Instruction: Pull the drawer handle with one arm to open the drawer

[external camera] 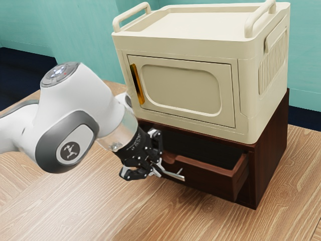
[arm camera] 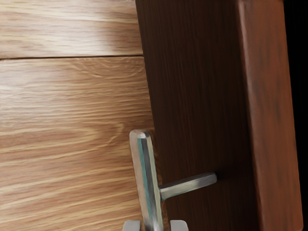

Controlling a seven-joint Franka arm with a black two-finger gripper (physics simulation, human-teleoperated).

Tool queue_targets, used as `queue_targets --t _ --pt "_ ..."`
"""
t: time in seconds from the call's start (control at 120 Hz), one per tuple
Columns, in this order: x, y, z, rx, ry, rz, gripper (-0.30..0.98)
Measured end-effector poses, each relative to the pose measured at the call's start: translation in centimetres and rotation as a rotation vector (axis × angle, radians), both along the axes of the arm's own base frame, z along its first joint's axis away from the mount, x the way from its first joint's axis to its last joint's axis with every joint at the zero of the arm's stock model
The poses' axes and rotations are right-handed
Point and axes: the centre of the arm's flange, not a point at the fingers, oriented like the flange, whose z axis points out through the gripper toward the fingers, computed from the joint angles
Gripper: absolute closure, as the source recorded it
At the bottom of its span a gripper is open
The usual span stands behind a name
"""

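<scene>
One black two-finger gripper [external camera: 154, 167], at the end of one white-and-grey jointed arm [external camera: 83, 110], is at the front of one dark reddish-brown wooden drawer [external camera: 205, 179]. The pincer stands partly open: its two fingers are on opposite sides of one slim silver metal bar handle [external camera: 174, 175], and the wrist view shows a narrow gap between the bar and each of its two pale grey fingertips [arm camera: 131, 226].

The handle is mounted on the drawer's outer face, the bar running along the front and standing off it; one short metal post [arm camera: 190, 186] is visible joining the two. The drawer is pulled partway out of one dark brown wooden cabinet [external camera: 271, 150], its dark interior exposed from above.

On top of that cabinet sits one cream-coloured, round-cornered box unit [external camera: 241, 55]. It has one front door [external camera: 180, 90], closed, with one upright yellow-orange handle [external camera: 137, 84], and two curved cream rails [external camera: 131, 15] along its top, one at either side. Pale wood-grain planks [external camera: 100, 216] lie around the cabinet's base, and teal walls [external camera: 75, 25] stand behind.
</scene>
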Motion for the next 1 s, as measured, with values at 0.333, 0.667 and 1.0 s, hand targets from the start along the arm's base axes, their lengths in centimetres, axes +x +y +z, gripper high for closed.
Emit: queue_targets --t 0.333,0.667,1.0 --pt "-1.9 -0.3 -0.1 0.006 -0.012 -0.002 0.72" --pt "-4.5 -0.4 -0.4 0.012 -0.018 -0.001 0.72" --pt "-6.7 -0.2 -0.7 0.013 -0.028 0.007 0.72"
